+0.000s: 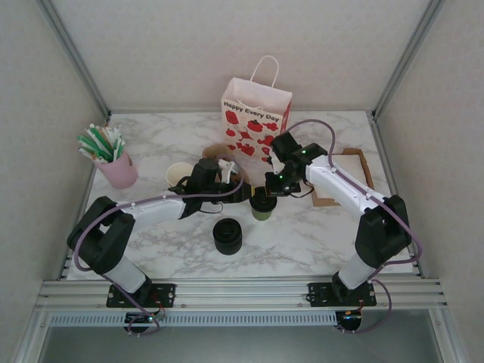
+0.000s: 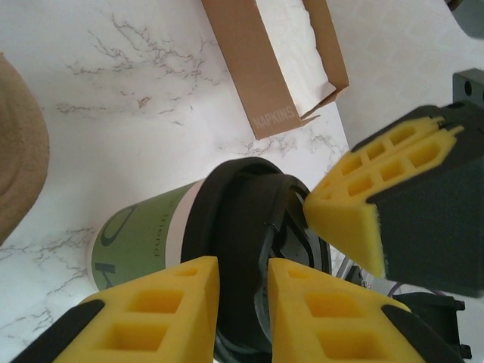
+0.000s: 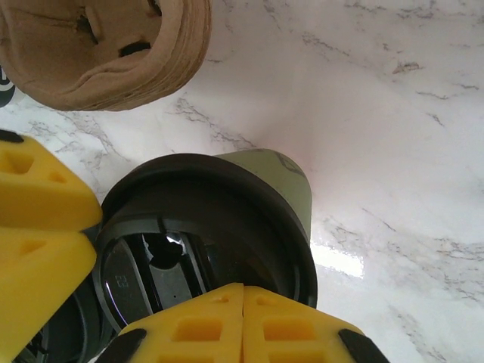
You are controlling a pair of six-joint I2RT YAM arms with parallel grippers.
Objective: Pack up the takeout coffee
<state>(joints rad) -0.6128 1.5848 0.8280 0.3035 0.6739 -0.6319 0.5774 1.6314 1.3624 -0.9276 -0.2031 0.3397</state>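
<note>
The takeout coffee (image 1: pixel 262 206), a green paper cup with a black lid, stands upright mid-table. My left gripper (image 1: pixel 248 194) reaches it from the left. In the left wrist view its yellow fingers (image 2: pixel 243 266) are closed to a narrow gap on the lid's rim, with the green body (image 2: pixel 136 236) beyond. My right gripper (image 1: pixel 271 186) comes from the right and above. Its jaws (image 3: pixel 243 292) are shut tight, pads together, tips at the lid's near edge (image 3: pixel 198 203). The right gripper's fingers (image 2: pixel 361 198) also touch the lid in the left wrist view.
A red-patterned paper bag (image 1: pixel 255 123) stands open behind the cup. A black stack of lids (image 1: pixel 227 236) sits in front, lidless cups (image 1: pixel 178 174) and a pink straw holder (image 1: pixel 117 168) to the left. A napkin box (image 1: pixel 342 178) lies right, brown cardboard holders (image 3: pixel 106 45) behind.
</note>
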